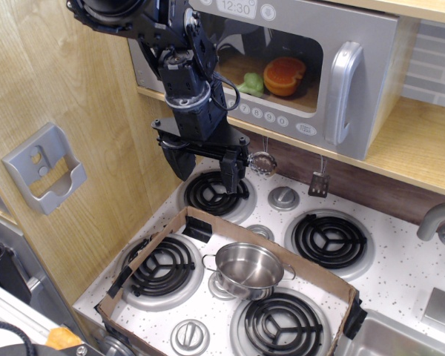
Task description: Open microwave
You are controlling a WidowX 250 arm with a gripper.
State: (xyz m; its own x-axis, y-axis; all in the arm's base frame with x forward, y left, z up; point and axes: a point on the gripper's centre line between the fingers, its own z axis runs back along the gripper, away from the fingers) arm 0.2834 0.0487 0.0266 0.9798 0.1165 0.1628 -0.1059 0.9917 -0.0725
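Note:
The grey toy microwave (371, 59) sits on a wooden shelf at the top, door closed. Its clear window shows an orange toy and a green toy inside. The chunky silver vertical handle (343, 83) is on the door's right side. A row of round white buttons (271, 116) runs under the window, and a clock display (236, 7) reads 12:30. My black gripper (205, 167) hangs below the microwave's left part, above the back left burner, fingers pointing down and apart. It holds nothing and is well left of the handle.
A small steel pot (248, 268) sits on the stovetop inside a low cardboard frame (152, 248). Toy utensils (319, 182) hang under the shelf. A wooden wall with a grey holder (43, 169) is left. A sink and faucet (441, 222) are right.

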